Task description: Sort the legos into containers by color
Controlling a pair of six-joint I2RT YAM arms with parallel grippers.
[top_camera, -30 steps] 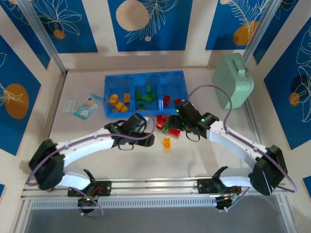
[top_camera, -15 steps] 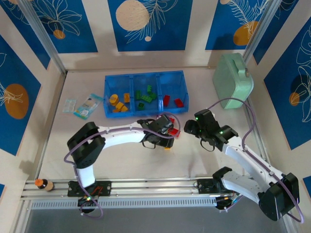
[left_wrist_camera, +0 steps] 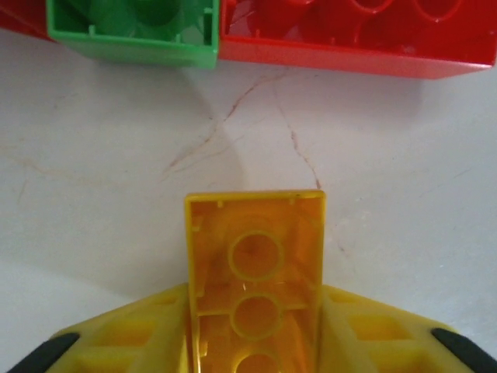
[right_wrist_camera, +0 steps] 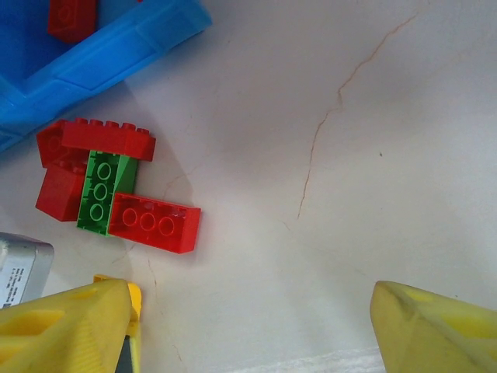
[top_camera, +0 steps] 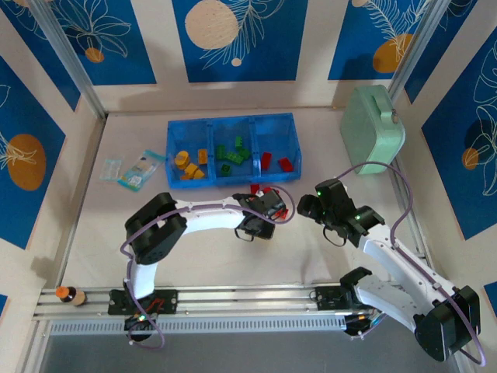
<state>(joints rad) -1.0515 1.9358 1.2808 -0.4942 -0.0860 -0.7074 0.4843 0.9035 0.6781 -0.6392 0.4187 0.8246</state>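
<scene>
Left wrist view: the left arm's yellow fingers [left_wrist_camera: 140,330] are clamped on an orange-yellow plastic lego brick [left_wrist_camera: 255,256], hollow side up, above the white desk [left_wrist_camera: 404,179]. A green lego [left_wrist_camera: 132,35] and a red lego [left_wrist_camera: 357,39] lie beyond the fingertips. The right arm's fingers [right_wrist_camera: 66,318] stand apart, with nothing between them.

Yellow lego [left_wrist_camera: 255,264] hollow-side up; red-green legos [right_wrist_camera: 116,194] beside blue tray [right_wrist_camera: 116,39]

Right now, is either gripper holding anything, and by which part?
Left gripper clamps the yellow brick by its long sides; right gripper is open, empty.
</scene>
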